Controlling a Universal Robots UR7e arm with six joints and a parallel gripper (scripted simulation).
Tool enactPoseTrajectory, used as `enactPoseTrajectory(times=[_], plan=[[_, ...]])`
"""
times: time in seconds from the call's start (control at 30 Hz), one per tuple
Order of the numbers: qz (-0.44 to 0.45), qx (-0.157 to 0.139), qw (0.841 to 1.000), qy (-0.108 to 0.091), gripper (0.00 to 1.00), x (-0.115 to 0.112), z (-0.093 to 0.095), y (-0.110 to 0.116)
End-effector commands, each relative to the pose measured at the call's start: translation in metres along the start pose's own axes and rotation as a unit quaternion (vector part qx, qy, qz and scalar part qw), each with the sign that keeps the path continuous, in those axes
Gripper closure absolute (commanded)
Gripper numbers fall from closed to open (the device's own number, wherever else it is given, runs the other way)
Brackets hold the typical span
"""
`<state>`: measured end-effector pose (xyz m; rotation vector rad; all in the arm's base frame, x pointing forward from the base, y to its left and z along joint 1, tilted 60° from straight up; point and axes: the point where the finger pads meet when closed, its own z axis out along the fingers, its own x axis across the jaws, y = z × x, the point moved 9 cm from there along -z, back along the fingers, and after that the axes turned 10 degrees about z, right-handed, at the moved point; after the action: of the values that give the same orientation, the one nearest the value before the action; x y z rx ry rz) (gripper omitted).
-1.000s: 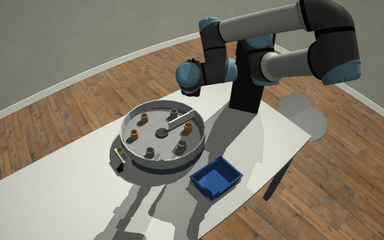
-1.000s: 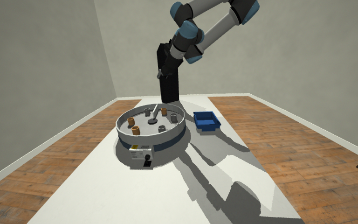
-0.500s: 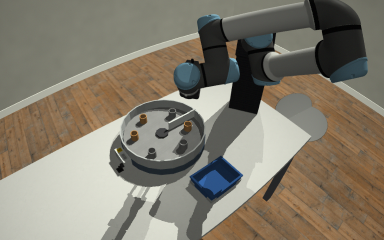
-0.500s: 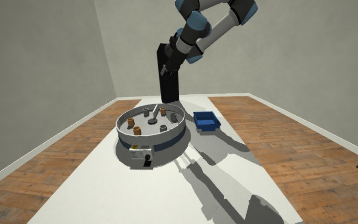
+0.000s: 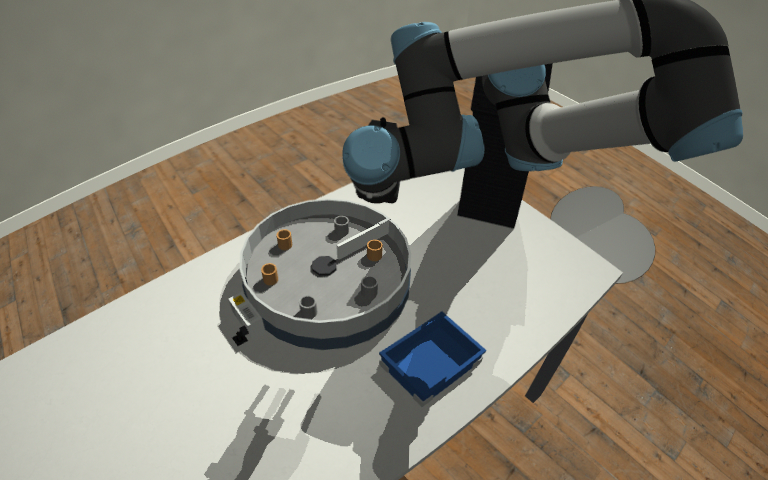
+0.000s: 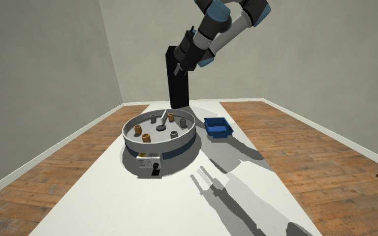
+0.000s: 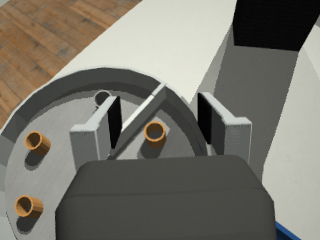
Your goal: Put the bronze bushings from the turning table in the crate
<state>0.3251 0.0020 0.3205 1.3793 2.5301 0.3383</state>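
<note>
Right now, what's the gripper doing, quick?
Gripper: open, holding nothing, above the turning table.

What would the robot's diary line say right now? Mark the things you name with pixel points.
gripper [image 6: 180, 71] [image 7: 159, 110]: open, empty | bronze bushings: three on turning table [image 5: 325, 327] [image 6: 159, 146] [image 7: 131, 75] | crate [image 5: 432, 360] [image 6: 218, 128]: no bushings seen

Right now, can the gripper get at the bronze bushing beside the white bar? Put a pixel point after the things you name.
Probably yes: the gripper [image 6: 180, 71] [image 7: 159, 110] is open above the turning table [image 5: 334, 327] [image 6: 167, 148], and that bronze bushing [image 5: 374, 250] [image 6: 171, 117] [image 7: 155, 135] stands upright. The white bar [image 5: 362, 234] [image 6: 163, 117] [image 7: 144, 109] close alongside could crowd one finger.
</note>
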Motion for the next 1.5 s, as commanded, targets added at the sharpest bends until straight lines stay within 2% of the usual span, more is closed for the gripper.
enactPoseTrajectory(times=[0.0,0.17,0.33,0.73,0.9,1.3,1.47], plan=[[0.0,0.001,1.0,0.002,0.0,0.001,-0.007,0.001],[0.0,0.001,1.0,0.002,0.0,0.001,-0.007,0.001],[0.0,0.001,1.0,0.001,0.0,0.006,-0.057,0.019],[0.0,0.001,1.0,0.001,0.0,0.006,-0.057,0.019],[-0.011,-0.12,0.992,0.027,0.0,0.001,-0.055,-0.003],[-0.011,-0.12,0.992,0.027,0.0,0.001,-0.055,-0.003],[-0.021,-0.234,0.971,0.049,0.0,-0.004,-0.049,-0.022]])
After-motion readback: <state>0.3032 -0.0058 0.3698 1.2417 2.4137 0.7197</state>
